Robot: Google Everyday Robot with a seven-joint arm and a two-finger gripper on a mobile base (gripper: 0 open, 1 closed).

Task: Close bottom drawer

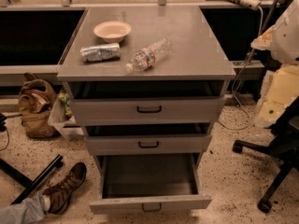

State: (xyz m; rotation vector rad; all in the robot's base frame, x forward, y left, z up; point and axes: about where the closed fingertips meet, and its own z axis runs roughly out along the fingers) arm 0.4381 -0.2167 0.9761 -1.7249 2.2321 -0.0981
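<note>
Three drawers sit in the grey cabinet (187, 50), and each is pulled out to some degree. The bottom drawer (149, 202) is the lowest in the cabinet and is drawn out farthest towards the front, with its interior floor exposed. A small dark loop handle (151, 207) is fixed at the centre of its narrow front panel. The middle drawer (148, 144) and the top drawer (148, 109) project only slightly from the cabinet body.

On the cabinet top:
- a pale bowl (112, 31), towards the rear left;
- a silvery can (100, 52), lying just in front of the bowl;
- a plastic bottle (148, 55), lying on its side near the middle.

A brown bag (35, 106) stands on the floor left of the cabinet. A brown shoe (65, 186) lies by the cabinet's front left corner. Pale arm casing (285, 31) stands right of the cabinet, above a chair base (275, 157). The gripper is at the right edge of the view, and its jaws are open.
</note>
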